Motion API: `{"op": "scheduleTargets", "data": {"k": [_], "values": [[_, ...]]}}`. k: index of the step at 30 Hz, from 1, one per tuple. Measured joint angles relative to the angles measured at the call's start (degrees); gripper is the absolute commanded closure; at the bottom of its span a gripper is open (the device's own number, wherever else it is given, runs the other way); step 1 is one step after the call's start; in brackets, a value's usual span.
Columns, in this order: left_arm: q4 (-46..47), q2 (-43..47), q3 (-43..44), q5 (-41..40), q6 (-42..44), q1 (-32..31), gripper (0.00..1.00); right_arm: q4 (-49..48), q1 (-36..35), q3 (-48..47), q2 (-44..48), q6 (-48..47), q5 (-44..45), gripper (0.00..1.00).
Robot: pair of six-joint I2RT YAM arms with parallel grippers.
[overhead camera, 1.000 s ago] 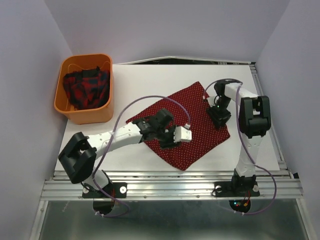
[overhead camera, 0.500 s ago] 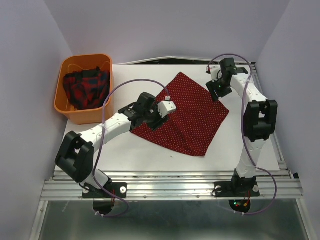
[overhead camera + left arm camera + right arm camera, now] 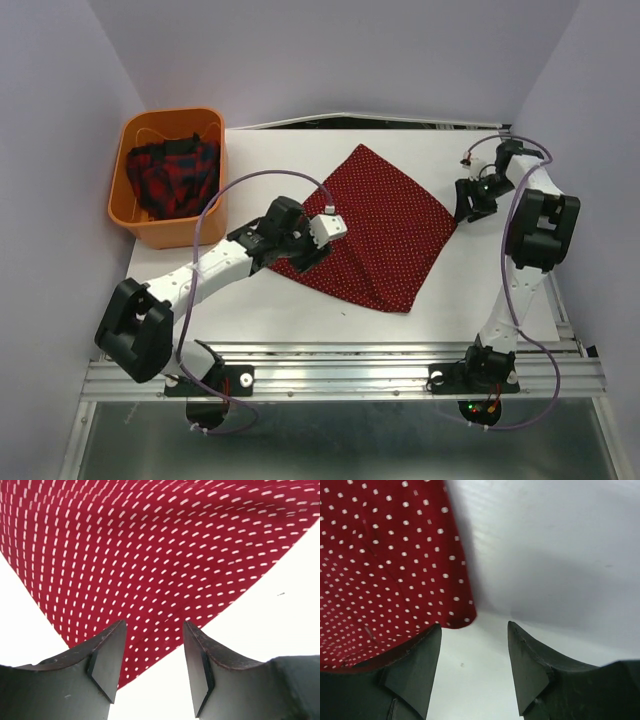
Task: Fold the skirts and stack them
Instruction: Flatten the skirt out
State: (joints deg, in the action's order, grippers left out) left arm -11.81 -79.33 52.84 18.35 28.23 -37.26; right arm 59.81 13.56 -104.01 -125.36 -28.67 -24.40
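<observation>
The dark red dotted skirt (image 3: 385, 225) lies flat on the white table (image 3: 500, 290), shaped like a diamond. My left gripper (image 3: 298, 250) hovers over its left corner. In the left wrist view this gripper (image 3: 154, 630) is open, with the dotted cloth (image 3: 150, 540) and bare table showing between the fingers. My right gripper (image 3: 470, 202) sits just off the skirt's right corner. It (image 3: 474, 630) is open over bare table, and the cloth's corner (image 3: 380, 555) lies beside its left finger. The plaid skirt (image 3: 172, 178) lies bunched in the orange basket (image 3: 165, 115).
The orange basket stands at the table's back left corner. Purple cables loop over both arms. White walls close in the back and sides. A metal rail (image 3: 340, 372) runs along the near edge.
The dotted skirt has shifted toward the back of the table. My left gripper drew back from mid-cloth to the left corner. My right gripper swung out past the right corner. Both jaws widened a little.
</observation>
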Motion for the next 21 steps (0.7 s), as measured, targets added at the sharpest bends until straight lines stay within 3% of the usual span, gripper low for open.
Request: {"op": "scheduleTargets", "data": {"k": [12,21], "values": [[1.8,-3.6,-0.7,-10.6,6.3,-21.3,0.29,3.1,-1.6,1.3,0.1,-0.2,-9.6,0.38],[4.9,-15.1,6.3,-15.5,6.9,-26.7,0.29,3.1,-1.6,1.4,0.3,0.0,-10.1,0.45]]}}
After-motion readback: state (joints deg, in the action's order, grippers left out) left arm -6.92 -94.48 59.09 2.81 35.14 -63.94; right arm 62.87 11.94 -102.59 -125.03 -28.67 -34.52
